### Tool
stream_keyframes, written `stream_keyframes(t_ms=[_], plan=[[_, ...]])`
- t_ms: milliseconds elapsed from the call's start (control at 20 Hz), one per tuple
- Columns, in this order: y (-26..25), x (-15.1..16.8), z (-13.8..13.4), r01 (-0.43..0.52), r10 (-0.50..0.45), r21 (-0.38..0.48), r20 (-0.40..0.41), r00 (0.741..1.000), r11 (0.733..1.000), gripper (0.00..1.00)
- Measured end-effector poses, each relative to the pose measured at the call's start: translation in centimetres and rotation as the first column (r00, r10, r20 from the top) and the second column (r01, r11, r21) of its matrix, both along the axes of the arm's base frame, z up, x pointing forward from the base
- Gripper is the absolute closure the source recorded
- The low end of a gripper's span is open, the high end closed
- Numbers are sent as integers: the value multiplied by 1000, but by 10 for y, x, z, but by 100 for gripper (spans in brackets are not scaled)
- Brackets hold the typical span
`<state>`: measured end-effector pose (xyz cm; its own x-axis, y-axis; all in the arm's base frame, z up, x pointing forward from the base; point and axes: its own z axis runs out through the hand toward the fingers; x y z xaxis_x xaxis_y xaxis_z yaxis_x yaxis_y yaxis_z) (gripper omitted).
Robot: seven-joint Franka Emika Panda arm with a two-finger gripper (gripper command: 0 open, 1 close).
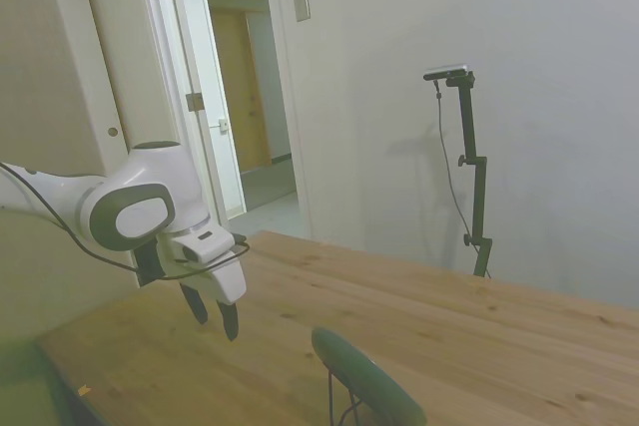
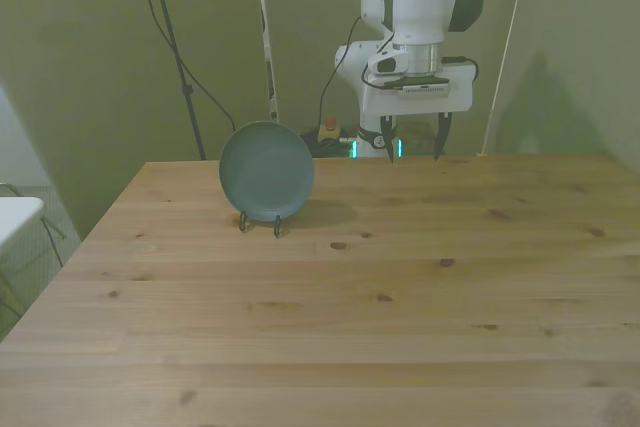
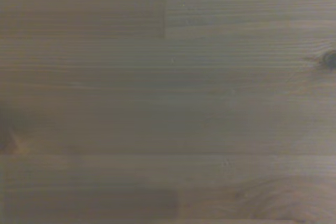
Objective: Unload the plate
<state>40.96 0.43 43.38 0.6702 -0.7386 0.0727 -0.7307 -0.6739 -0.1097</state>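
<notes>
At the front view's left: plate [image 2: 266, 171], dark green, standing on edge in a thin wire rack [image 2: 259, 223], face toward the camera. At the right: gripper [image 2: 412, 153], fingers wide apart, empty, above the table [image 2: 400, 307], well apart from the plate. Handling: close on the top rim, then lift straight up out of the rack.
</notes>
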Motion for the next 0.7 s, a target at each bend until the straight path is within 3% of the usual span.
stream_keyframes(t_ms=[200,500,700], plan=[[-18,3,11,33,-33,-20,10,999,999,0],[-65,17,79,121,-120,-9,62,991,993,0],[-79,31,105,143,-143,0,76,987,990,0]])
